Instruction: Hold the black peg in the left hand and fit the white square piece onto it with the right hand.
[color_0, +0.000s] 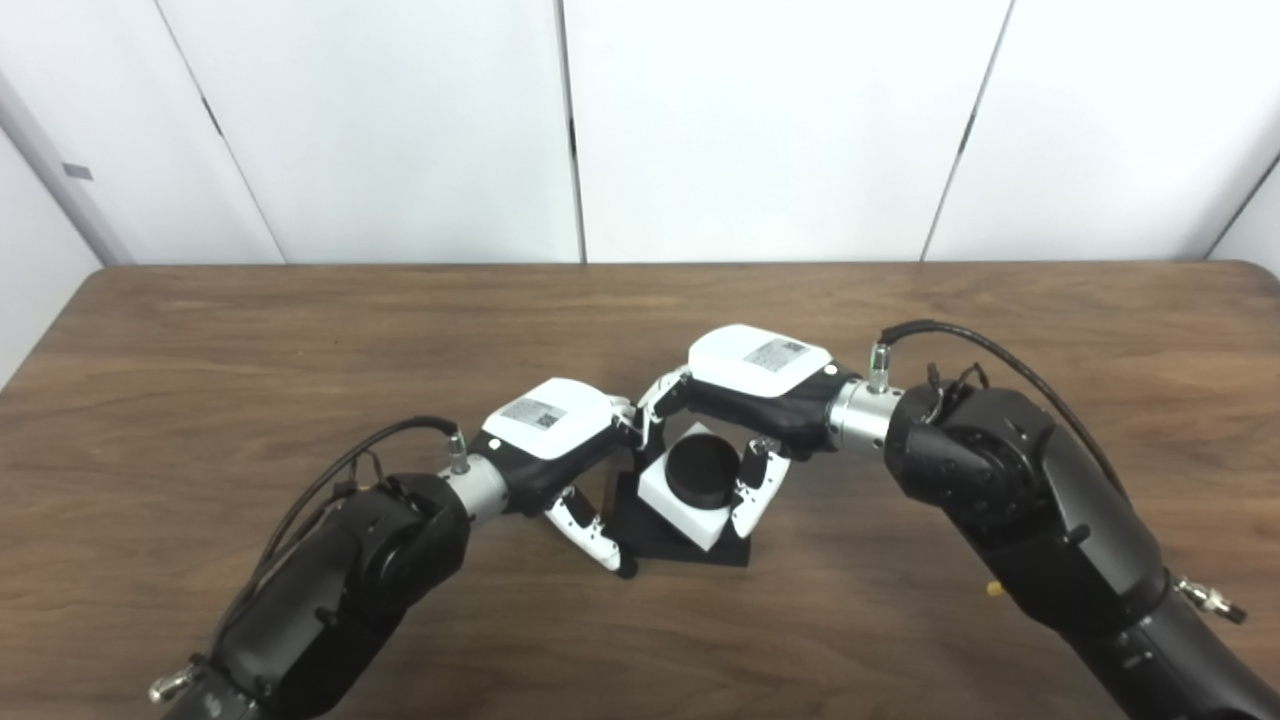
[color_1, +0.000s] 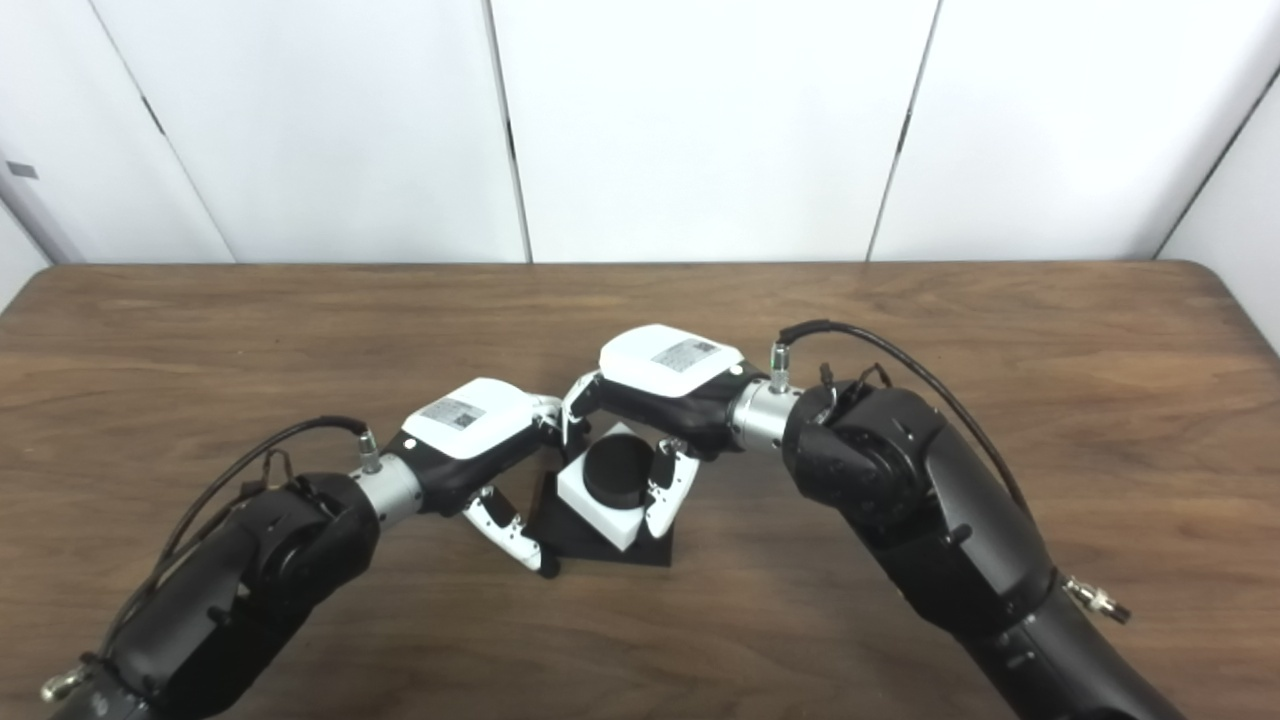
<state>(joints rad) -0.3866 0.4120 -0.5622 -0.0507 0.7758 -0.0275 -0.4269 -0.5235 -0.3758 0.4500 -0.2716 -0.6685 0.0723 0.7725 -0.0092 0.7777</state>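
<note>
left hand (color_0: 545, 430): at the left edge of the black peg's square base (color_0: 690, 545), fingers (color_0: 590, 530) curled down against it; grasping the base, though the contact itself is partly hidden.
right hand (color_0: 760, 385): over the white square piece (color_0: 680, 505), fingers (color_0: 755, 490) on its right face and the thumb side behind it; letting go of the piece.
black peg (color_0: 702, 470): round top showing through the hole of the white piece; base flat on the desk (color_0: 300, 330).
white square piece: around the peg, sitting tilted, apparently not fully down on the base.
stage, judged: seating under way, final push left.
doing it well: level the piece first so the hole is square to the peg, then press straight down; left hand braces the base against sliding.
risk: pushing while tilted may jam the piece or tip the base.
</note>
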